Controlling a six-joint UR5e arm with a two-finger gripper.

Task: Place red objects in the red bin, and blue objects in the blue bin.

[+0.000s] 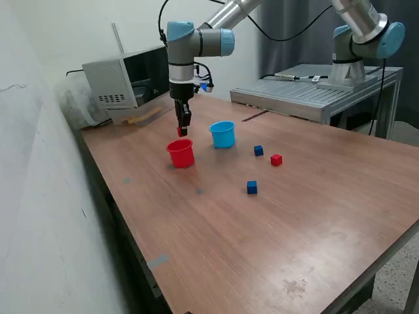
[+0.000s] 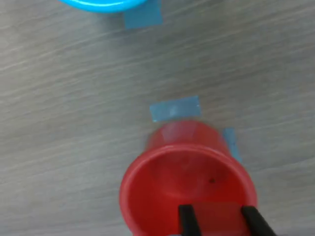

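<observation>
Red shows between the two black fingers [image 2: 187, 221] of the hand [image 1: 182, 130], which is closed on one red cube [image 2: 216, 216] directly above the open mouth of the red cup [image 1: 181, 154]. Just beside the red cup stands the light blue cup [image 1: 222, 134]. Farther from the red cup, past the blue one, lie a blue cube [image 1: 258, 150], the other red cube [image 1: 276, 159] and a second blue cube [image 1: 252, 188] on the wooden tabletop [image 1: 275, 235].

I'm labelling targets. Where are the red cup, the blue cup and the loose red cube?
red cup [image 1: 181, 154]: exterior view, front wall.
blue cup [image 1: 223, 135]: exterior view, side wall.
red cube [image 1: 276, 159]: exterior view, its face.
</observation>
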